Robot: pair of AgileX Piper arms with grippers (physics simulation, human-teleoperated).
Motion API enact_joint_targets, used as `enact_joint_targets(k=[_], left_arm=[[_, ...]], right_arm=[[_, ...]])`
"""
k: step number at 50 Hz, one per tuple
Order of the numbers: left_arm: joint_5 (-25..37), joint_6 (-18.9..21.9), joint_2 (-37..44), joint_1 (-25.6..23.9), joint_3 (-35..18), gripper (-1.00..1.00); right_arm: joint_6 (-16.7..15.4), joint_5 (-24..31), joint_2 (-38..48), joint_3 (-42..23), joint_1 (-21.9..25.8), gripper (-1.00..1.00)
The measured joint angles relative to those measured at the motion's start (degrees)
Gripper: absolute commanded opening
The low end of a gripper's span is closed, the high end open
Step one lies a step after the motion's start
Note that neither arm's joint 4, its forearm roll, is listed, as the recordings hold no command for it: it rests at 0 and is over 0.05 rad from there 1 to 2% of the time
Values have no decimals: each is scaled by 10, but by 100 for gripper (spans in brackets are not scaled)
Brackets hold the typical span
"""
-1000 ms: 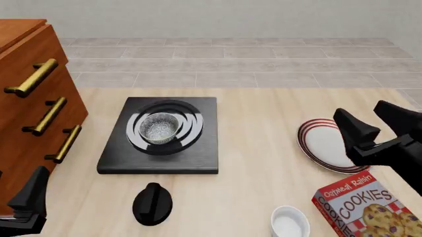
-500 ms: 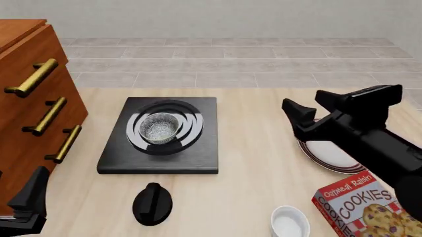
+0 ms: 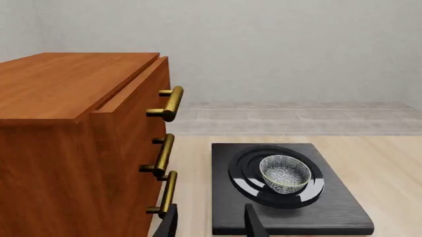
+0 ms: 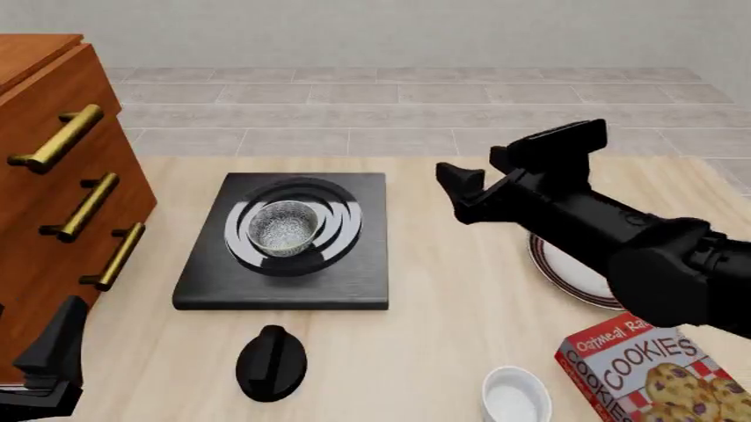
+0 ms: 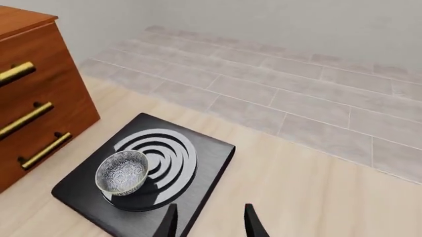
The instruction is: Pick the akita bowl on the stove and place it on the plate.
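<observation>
The akita bowl (image 4: 284, 228) sits upright on the round burner of the stove (image 4: 281, 294), a little off the rings' centre; it looks small, rigid and glazed, so probably light, slick and breakable, and best pinched across its rim with one finger inside; the right gripper (image 4: 507, 171) hangs in the air beside the stove, between bowl and plate (image 4: 561, 262), fingers parted and empty; the left gripper (image 3: 209, 222) rests low by the wooden drawer cabinet (image 4: 47, 193), fingers apart, holding nothing; a black knob (image 4: 271, 361) lies near the stove's front edge.
</observation>
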Motion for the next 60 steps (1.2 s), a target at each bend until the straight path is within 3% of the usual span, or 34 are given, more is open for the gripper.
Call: enact_joint_targets(k=[26,60], left_arm=[[0,0,0,0,0,100],[0,0,0,0,0,100]], right_arm=[[-15,-18,132,-95,32,100],[24,12,237,-200,87,100]])
